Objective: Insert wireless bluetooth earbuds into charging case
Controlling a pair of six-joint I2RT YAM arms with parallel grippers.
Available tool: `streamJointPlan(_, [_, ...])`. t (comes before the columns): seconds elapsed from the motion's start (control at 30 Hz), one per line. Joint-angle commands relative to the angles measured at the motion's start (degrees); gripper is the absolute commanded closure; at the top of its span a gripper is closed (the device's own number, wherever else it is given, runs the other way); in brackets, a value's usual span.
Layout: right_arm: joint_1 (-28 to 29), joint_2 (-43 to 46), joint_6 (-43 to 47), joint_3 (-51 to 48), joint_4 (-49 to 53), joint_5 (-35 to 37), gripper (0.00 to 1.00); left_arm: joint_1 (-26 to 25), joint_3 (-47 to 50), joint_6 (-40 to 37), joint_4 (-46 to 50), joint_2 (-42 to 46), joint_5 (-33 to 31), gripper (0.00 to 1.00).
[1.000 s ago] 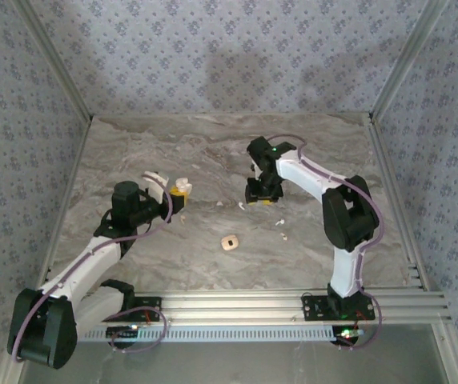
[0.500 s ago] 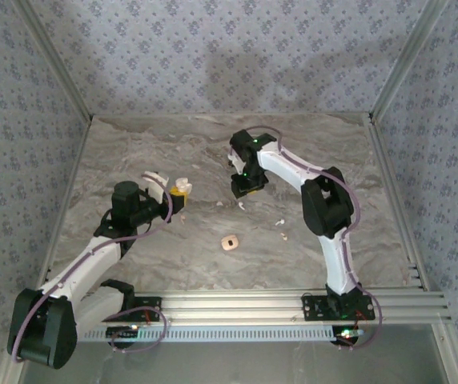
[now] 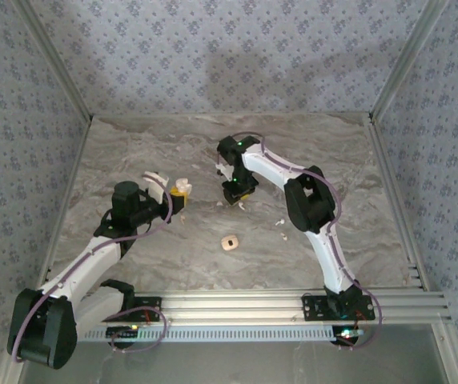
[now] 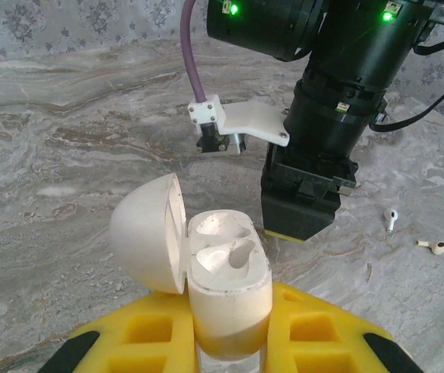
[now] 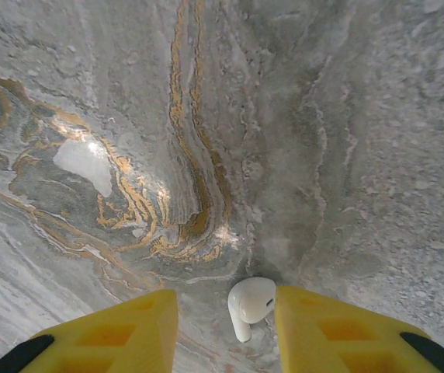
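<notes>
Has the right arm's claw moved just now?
Yes: the right gripper slid left, ending almost in line with the small tan square piece.

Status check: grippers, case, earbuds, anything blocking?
Left gripper shut on the case, lid open, both wells empty. Right gripper open, an earbud between its fingers, gap on one side. Two more earbuds loose on the table; nothing between gripper and case.

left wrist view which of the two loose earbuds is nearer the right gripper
The whiter earbud, close beside the right gripper; the cream earbud lies farther right.
</notes>
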State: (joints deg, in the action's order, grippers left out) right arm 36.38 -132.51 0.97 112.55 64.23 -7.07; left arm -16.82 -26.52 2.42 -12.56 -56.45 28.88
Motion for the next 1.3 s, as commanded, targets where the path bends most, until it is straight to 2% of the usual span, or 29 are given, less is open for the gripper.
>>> streamJointPlan(0.0, [0.07,-1.81,1.08,2.2,4.09,1.73,0.6,0.47,-1.95,-0.86,0.5,0.87,-0.06,0.82])
streamJointPlan(0.3, [0.27,-2.97,0.96,2.32,4.31,2.27,0.61,0.47,-1.69,-0.8,0.34,0.85,-0.05,0.82])
streamJointPlan(0.77, [0.17,-3.44,-1.04,0.67,0.2,1.01,0.68,0.47,-1.51,-0.92,0.74,1.13,-0.32,0.82])
streamJointPlan(1.07, [0.06,-3.61,-1.76,0.63,1.96,3.08,0.64,0.47,-1.67,-1.04,1.02,1.15,-0.41,0.82])
streamJointPlan(1.27, [0.04,-3.59,-1.85,0.4,2.64,4.4,0.67,0.47,-1.72,-1.01,1.13,1.25,-0.41,0.82])
